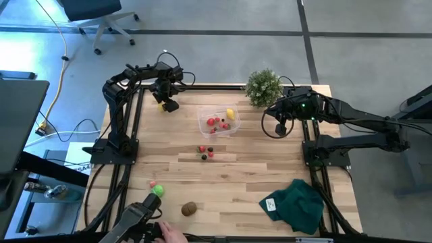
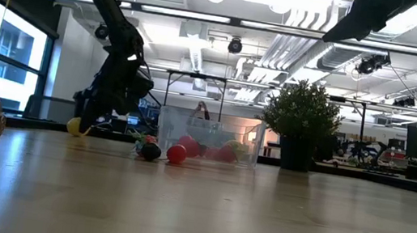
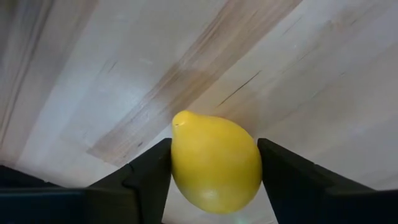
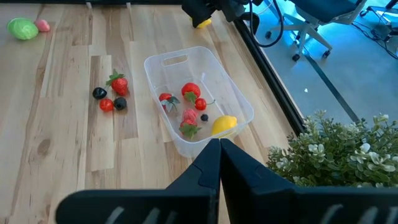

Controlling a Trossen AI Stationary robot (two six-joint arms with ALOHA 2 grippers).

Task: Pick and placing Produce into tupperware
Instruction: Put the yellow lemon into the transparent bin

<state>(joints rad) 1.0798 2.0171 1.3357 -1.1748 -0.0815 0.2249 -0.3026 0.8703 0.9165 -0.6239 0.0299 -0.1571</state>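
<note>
Left wrist view: left pincer (image 3: 214, 171) pinches a yellow lemon (image 3: 216, 163) (low over the table (image 3: 124, 74)).

– What was the table (image 1: 270, 169) made of?
– Pale wood planks, matt, with visible grain. The tupperware (image 4: 205, 99) was clear, smooth plastic.
– And the lemon (image 3: 216, 162)?
– Glossy yellow, smooth-skinned, between matt black fingers (image 3: 146, 174). The dark green cloth (image 1: 297, 206) looked soft and creased; the strawberries (image 4: 189, 93) were shiny red.

No readable text, cloth's (image 1: 298, 204) label perhaps illegible
</note>
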